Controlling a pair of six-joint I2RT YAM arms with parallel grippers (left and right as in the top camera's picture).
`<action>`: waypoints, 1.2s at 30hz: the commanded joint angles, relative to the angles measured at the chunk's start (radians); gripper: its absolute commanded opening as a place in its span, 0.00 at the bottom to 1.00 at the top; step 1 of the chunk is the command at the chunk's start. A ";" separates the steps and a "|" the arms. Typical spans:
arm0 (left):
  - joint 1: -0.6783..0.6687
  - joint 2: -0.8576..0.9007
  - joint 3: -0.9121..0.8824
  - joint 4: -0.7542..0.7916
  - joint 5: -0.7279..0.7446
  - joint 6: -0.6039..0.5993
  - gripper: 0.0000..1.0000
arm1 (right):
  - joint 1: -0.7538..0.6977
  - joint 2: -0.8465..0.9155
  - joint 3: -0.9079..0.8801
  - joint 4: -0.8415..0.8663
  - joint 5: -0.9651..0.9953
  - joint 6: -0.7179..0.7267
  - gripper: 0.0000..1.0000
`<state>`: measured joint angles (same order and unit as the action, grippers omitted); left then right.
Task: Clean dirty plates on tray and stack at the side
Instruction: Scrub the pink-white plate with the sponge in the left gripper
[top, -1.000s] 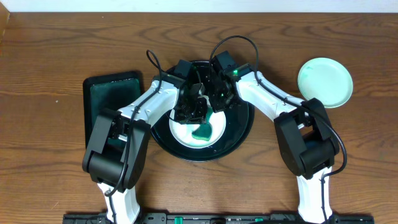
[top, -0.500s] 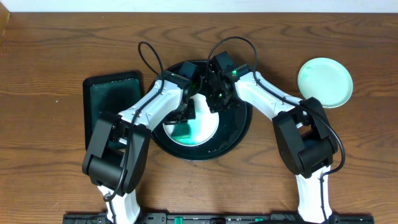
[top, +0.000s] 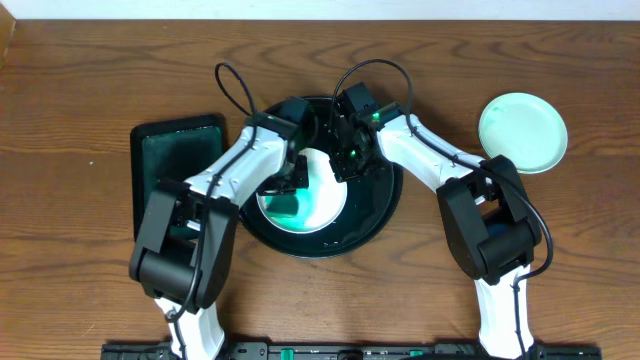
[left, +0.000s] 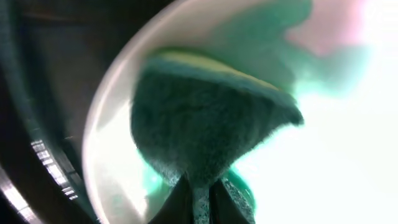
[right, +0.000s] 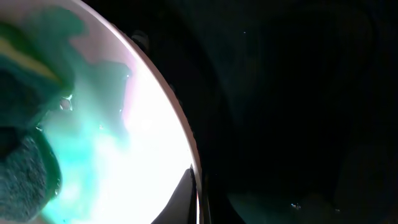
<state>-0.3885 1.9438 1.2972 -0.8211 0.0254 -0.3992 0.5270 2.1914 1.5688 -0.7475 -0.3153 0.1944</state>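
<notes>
A white plate (top: 322, 196) with teal smears lies in the large round black tray (top: 385, 215). My left gripper (top: 290, 190) is shut on a green scouring sponge (left: 205, 130) and presses it on the plate's left part. My right gripper (top: 347, 165) is shut on the plate's upper right rim (right: 194, 174). The plate fills the left wrist view (left: 336, 143) and shows with teal wet smears in the right wrist view (right: 137, 155). A pale mint-green plate (top: 522, 131) lies on the table at the right. A third plate is not visible.
A rectangular black tray (top: 178, 170) with a green inside sits left of the round tray. Both arms cross over the round tray. Wooden table (top: 90, 90) all around.
My left gripper has swept the sponge from the plate's lower right to its left side. The right gripper has stayed on the rim.
</notes>
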 joint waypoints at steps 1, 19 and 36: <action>-0.042 0.037 -0.034 0.019 0.351 0.124 0.07 | -0.011 0.076 -0.028 -0.020 0.070 0.007 0.01; -0.034 0.037 -0.034 0.059 0.027 -0.056 0.07 | -0.016 0.076 -0.028 -0.032 0.070 0.011 0.01; -0.027 -0.026 0.015 -0.115 -0.405 -0.238 0.07 | -0.016 0.076 -0.028 -0.011 0.071 0.018 0.01</action>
<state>-0.4454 1.9411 1.3022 -0.8978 -0.2131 -0.6083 0.5137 2.1952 1.5711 -0.7563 -0.3412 0.2016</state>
